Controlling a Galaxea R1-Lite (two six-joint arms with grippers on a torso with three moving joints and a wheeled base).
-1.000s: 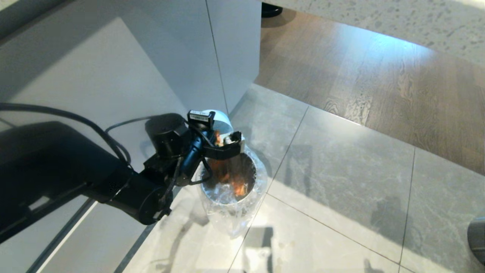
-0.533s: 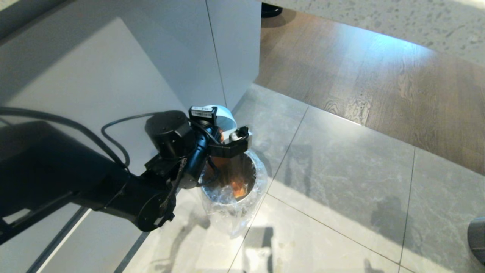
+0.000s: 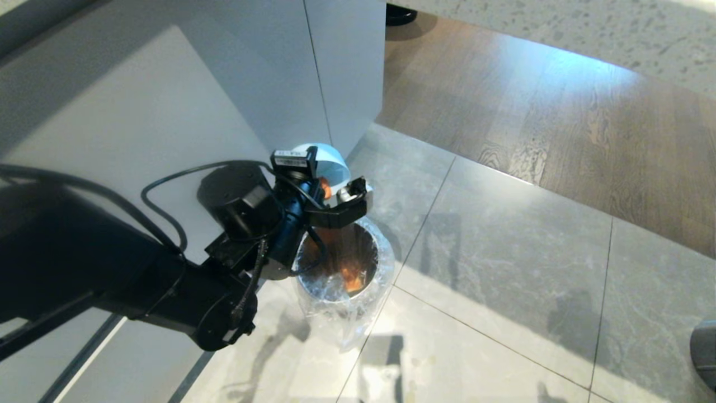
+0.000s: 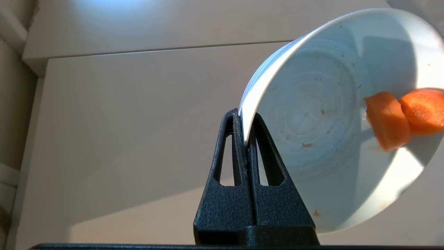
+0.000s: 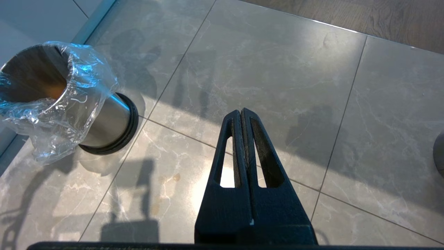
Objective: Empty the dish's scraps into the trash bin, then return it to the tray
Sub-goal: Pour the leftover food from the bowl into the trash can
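The left pincer [image 4: 245, 139], clenched on the small glossy white dish's [image 4: 333, 114] rim, should tip further so the orange carrot slices [image 4: 402, 116] drop into the steel, bag-lined trash bin [image 3: 341, 274].

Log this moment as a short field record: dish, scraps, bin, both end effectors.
dish: white dish tipped on its side above the trash bin, rim pinched
scraps: two orange slices clinging inside the dish; orange pieces lie in the bin
trash bin: steel, clear bag over rim, standing on the tiled floor
left end effector: shut on the dish rim, over the bin
right end effector: shut, empty, above the floor
tray: not visible
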